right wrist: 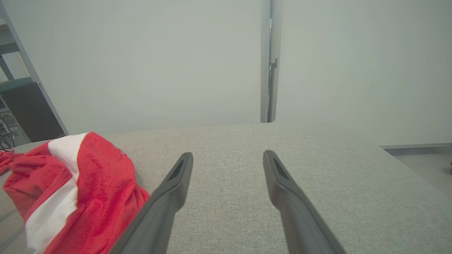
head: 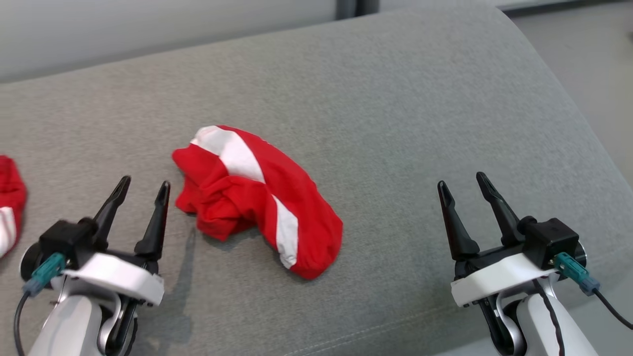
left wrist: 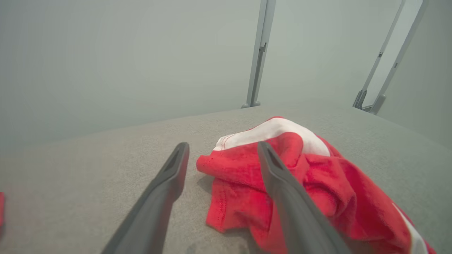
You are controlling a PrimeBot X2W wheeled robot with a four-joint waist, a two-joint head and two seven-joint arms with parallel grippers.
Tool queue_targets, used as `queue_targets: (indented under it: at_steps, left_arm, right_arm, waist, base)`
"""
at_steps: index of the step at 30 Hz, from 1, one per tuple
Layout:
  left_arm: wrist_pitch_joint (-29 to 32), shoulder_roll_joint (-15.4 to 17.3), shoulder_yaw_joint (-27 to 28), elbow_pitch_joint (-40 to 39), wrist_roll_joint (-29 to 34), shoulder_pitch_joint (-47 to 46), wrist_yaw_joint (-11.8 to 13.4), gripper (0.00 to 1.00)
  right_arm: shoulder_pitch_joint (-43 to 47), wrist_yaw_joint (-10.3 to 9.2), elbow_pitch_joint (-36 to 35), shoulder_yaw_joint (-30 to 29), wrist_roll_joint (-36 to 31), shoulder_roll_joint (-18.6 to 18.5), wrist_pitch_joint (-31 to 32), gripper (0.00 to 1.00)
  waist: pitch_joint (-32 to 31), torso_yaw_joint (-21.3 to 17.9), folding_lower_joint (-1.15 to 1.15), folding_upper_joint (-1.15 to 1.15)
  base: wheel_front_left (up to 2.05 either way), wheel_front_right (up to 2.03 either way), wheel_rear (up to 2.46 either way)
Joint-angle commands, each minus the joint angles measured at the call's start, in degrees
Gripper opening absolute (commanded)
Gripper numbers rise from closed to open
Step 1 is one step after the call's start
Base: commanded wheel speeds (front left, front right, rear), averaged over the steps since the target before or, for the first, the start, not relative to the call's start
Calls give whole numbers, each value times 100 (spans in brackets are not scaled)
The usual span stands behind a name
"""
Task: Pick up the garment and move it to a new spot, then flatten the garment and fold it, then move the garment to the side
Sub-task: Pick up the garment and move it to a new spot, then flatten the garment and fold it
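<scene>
The garment (head: 257, 198) is red with white stripes and lies crumpled in a heap on the grey cushion (head: 376, 109). My left gripper (head: 143, 185) stands open just left of the heap, nothing between its fingers. In the left wrist view the garment (left wrist: 317, 190) lies beside and behind the right finger (left wrist: 279, 180) of the left gripper (left wrist: 222, 148). My right gripper (head: 462, 183) is open over bare cushion well to the right of the garment. The right wrist view has the garment (right wrist: 77, 190) at lower left, apart from the right gripper (right wrist: 227, 157).
A second red and white cloth (head: 7, 207) lies at the left edge of the cushion. The cushion's rounded edge drops off at the right (head: 583, 123) toward the floor. A pale wall with metal posts (left wrist: 259, 53) stands behind.
</scene>
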Motion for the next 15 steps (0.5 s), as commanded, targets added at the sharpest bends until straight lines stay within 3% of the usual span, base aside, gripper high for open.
queue_targets:
  at_steps: [1,8,15]
  left_arm:
    - [-32,94,403,-224,92,60,1,100]
    - [-32,-170,968,-565,277,683,1,100]
    - [-32,-409,1023,-654,321,1184,1,100]
  right_arm:
    - [-70,8,-35,85,56,-1,-59,100]
    - [0,8,239,216,95,-1,-59,100]
    - [28,8,838,1146,302,-1,-59,100]
  waist:
    - [-278,308,0,0]
    - [-534,851,0,0]
    - [-621,1601,0,0]
  base:
    - [0,0,0]
    - [0,0,0]
    - [0,0,0]
